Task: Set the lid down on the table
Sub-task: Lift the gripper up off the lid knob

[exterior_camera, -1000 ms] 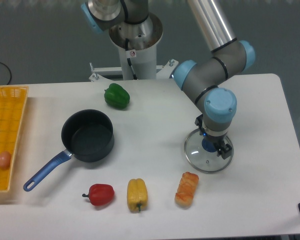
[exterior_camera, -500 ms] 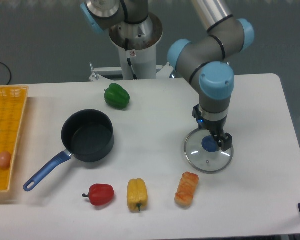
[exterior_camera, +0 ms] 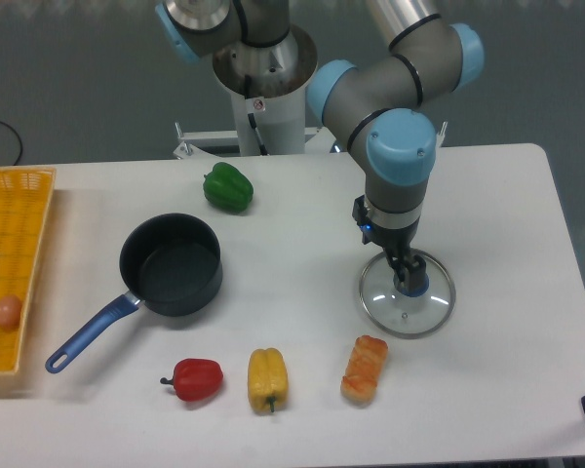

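The round glass lid (exterior_camera: 406,306) lies flat on the white table (exterior_camera: 507,214), right of centre, and part of its blue knob (exterior_camera: 419,286) shows. My gripper (exterior_camera: 404,272) hangs well above the lid's left-centre, pointing down. Its fingers are lifted off the knob and hold nothing. The wrist hides the far rim of the lid.
A dark saucepan (exterior_camera: 172,265) with a blue handle sits left of centre. A green pepper (exterior_camera: 227,187) lies behind it. A red pepper (exterior_camera: 196,378), a yellow pepper (exterior_camera: 267,378) and a bread roll (exterior_camera: 365,369) line the front. A yellow tray (exterior_camera: 15,244) with an egg (exterior_camera: 8,311) is at far left.
The gripper has risen and drifted left. The arm's elbow swung left too. The lid stayed in place on the table.
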`<state>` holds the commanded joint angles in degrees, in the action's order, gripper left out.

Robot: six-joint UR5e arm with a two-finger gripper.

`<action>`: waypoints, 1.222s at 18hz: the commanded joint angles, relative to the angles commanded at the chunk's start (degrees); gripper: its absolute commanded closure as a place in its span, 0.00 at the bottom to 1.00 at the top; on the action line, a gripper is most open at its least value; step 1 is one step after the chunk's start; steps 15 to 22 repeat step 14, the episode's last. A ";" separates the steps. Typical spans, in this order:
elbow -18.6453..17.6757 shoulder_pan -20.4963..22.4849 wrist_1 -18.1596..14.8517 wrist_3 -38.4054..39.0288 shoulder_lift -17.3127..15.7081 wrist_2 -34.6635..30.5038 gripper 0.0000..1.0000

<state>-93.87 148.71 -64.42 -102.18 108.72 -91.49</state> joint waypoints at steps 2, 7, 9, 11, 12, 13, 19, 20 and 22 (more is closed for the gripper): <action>0.00 0.18 0.00 -3.80 0.00 0.00 0.00; -0.53 0.00 0.09 -4.17 0.88 -0.44 0.00; -0.53 0.00 0.09 -4.17 0.97 -0.44 0.00; -0.61 0.00 0.17 -4.17 0.97 -0.44 0.00; -0.61 0.00 0.09 -4.17 0.97 -0.44 0.00; -0.70 0.00 0.09 -4.17 0.97 -0.44 0.00; -0.70 0.00 0.17 -4.26 0.97 -0.44 0.00; -0.70 0.00 0.17 -4.26 0.97 -0.44 0.00; -0.70 0.00 0.17 -4.26 0.97 -0.44 0.00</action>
